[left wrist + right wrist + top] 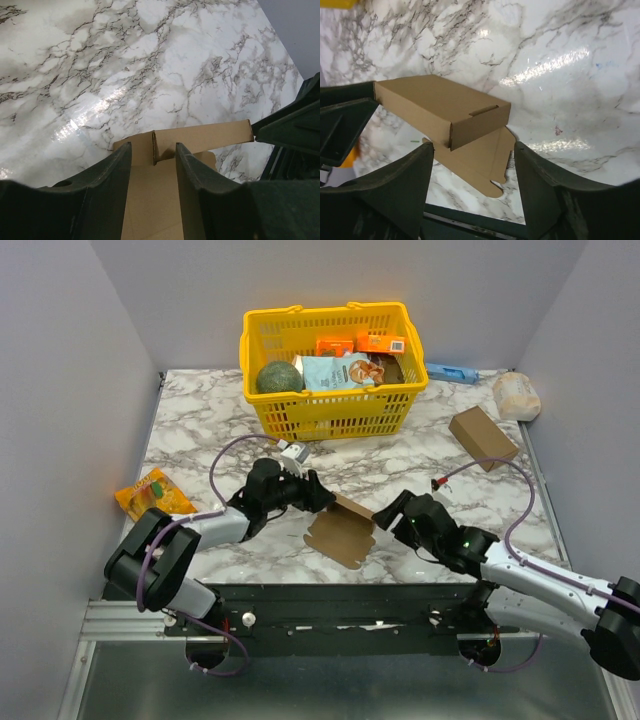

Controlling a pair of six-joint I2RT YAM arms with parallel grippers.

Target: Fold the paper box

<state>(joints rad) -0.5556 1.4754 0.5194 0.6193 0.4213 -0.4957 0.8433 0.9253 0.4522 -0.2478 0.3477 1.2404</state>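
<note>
Paper box (pixel 340 532) sits half-folded just in front of the yellow basket (pixel 330 412). Right claw (pixel 472 150) is released, and left claw (pixel 153 147) straddles its end, can't tell if it's gripping.

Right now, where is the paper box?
Top view: the paper box lies centre-front between the left hand and right hand, nearer than the yellow basket.

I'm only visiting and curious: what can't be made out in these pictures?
- Top view: the left gripper covers one end of the paper box; whether it grips is unclear.
- Left wrist view: the box's near part runs off the bottom edge.
- Top view: packet labels in the yellow basket are too small to read.
</note>
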